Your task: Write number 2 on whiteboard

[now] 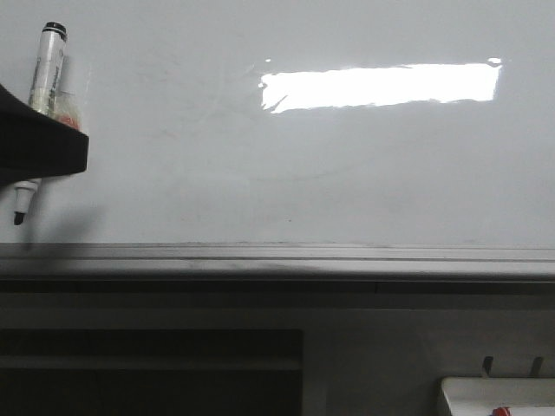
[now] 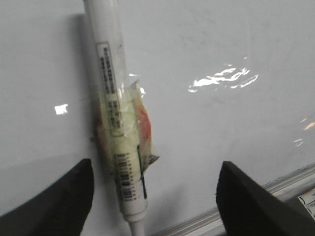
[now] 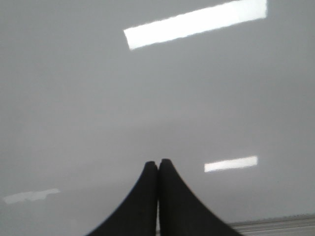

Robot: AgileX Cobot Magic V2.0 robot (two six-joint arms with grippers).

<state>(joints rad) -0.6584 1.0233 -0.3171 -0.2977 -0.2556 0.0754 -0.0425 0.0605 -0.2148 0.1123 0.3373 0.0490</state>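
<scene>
Whiteboard [image 1: 347, 173] bare but for faint smudges; no number 2 drawn yet. Left gripper [image 2: 152, 196] shows fingers spread wide in the wrist view, yet the marker [image 1: 42, 87] sits with it at the board's left edge, seemingly taped on. Right gripper [image 3: 158, 169] pinched together, empty. Risks: tape mount flexing so strokes skip; glare hiding thin lines; tip starting too near the bottom rail [image 1: 277, 256].

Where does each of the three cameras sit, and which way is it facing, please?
Front: faces forward at the whiteboard and its rail; left tool carries a marker.
Left wrist: on the left arm, facing the board; wide-apart fingers, marker between.
Right wrist: on the right arm, facing bare board; right tool shut.
Front and left wrist share the marker.
</scene>
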